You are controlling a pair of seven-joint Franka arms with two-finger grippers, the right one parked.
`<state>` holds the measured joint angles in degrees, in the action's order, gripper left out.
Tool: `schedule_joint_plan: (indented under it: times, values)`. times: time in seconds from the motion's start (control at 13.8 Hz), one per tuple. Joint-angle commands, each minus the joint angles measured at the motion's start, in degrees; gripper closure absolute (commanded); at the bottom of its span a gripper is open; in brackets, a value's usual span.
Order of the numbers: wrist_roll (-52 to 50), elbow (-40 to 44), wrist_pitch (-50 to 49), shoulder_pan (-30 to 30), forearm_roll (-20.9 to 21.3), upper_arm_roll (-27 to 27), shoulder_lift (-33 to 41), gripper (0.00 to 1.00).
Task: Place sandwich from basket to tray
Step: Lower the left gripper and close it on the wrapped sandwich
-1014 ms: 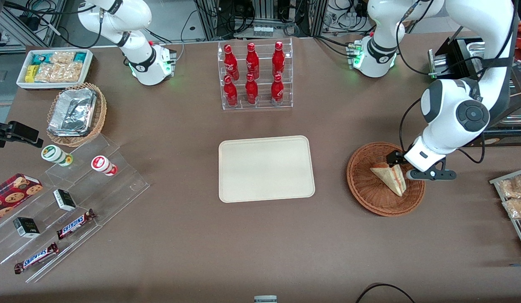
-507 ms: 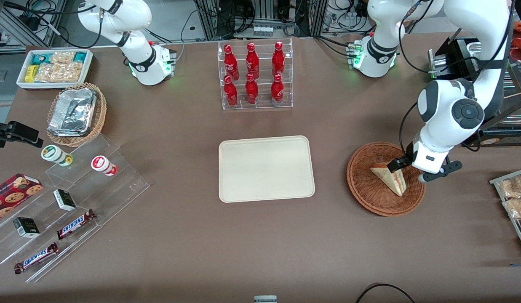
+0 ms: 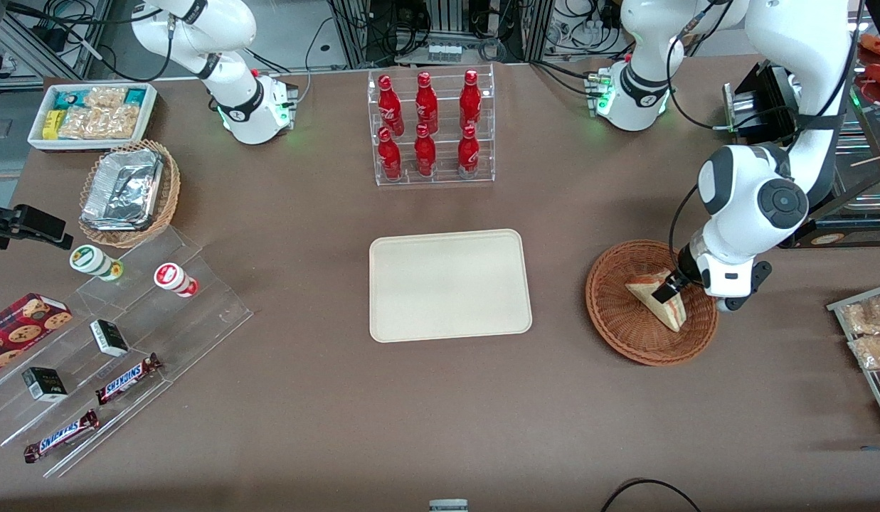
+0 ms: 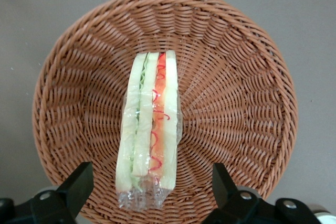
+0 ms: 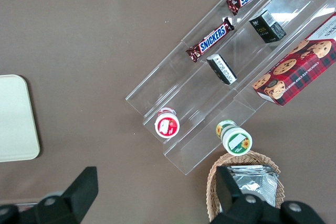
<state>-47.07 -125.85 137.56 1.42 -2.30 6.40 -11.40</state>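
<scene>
Round, shallow basket (image 4: 247,103) of reddish-brown wicker, ribs fanning out from the middle to a braided rim, sitting on the plain brown bench (image 3: 326,398) toward the working arm's end. Inside it, the sandwich (image 4: 149,129): a triangular wedge in clear crinkly wrap, standing on edge, pale bread layers with a red-pink stripe and a yellow-green one, sealed film bunched at one end. Lying right across the basket's middle, touching the weave, not yet lifted.

Pincer (image 4: 152,195) hanging well above the basket, spread wide, black fingers (image 4: 79,184) either side of the wedge's sealed end with clear gaps to the wrap, gripping nothing. From the front, pincer (image 3: 669,290) still high over the basket, some way above the sandwich.

Tray (image 3: 450,284) flat, beige, smooth plastic, rounded corners and a low raised rim, well apart from the basket, toward the parked arm's end. Clear rack of glossy red bottles (image 3: 429,128) farther from the front camera than the tray.
</scene>
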Motion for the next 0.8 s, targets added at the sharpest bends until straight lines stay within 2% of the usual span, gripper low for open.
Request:
schedule_joint_plan:
  times: [0.0,0.51,0.58,0.65,0.72]
  values:
    - [-1.4,0.6,1.1,0.3,-2.7,0.3,-1.8,0.0]
    - [-1.0,0.5,4.0,0.3,-2.1,0.1,-5.3,0.0]
    - [-1.4,0.5,4.1,0.3,-2.1,0.1,-5.6,0.1]
    - [-1.4,0.4,4.0,0.3,-2.1,0.1,-5.6,0.45]
    - [-0.7,0.3,3.9,0.3,-2.0,0.1,-5.4,0.92]
